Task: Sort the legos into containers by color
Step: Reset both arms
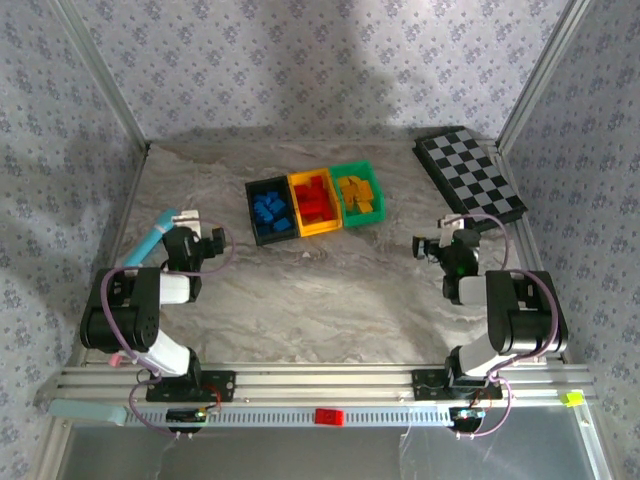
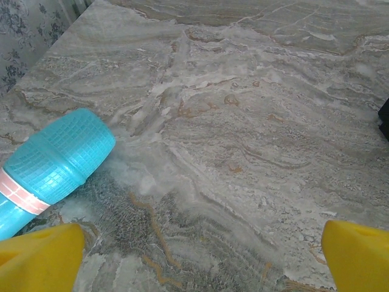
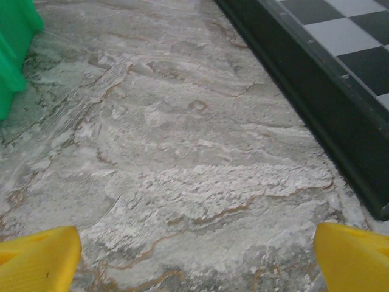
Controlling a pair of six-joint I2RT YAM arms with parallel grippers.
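- grey-veined marble tabletop (image 1: 330, 300) carries everything; patterned walls enclose it on three sides.
- black-and-grey checkerboard (image 1: 470, 175) lies flat at the far right, angled; its dark edge (image 3: 340, 61) runs along the right of the right wrist view.
- left hand (image 1: 188, 222) is low over the left side of the tabletop, jaws spread wide with nothing between them; the yellow fingertips (image 2: 36, 255) sit at opposite bottom corners of its wrist view, bare marble between.
- right hand (image 1: 447, 228) sits near the checkerboard's near corner, likewise wide open and holding nothing; bare tabletop lies between its fingertips (image 3: 36, 255).
- three bins stand side by side at far centre, touching: black bin (image 1: 274, 238) on the left, yellow bin (image 1: 320, 230) in the middle, green bin (image 1: 365, 217) on the right. the green bin's wall (image 3: 12, 55) shows at the left edge of the right wrist view.
- thick cyan tube lies on the tabletop just left of the left hand, its ribbed cap (image 2: 48, 170) close to the left fingertip.
- blue legos (image 1: 271, 209) are in the black bin, red legos (image 1: 316, 200) in the yellow bin, yellow-orange legos (image 1: 357, 193) in the green bin.
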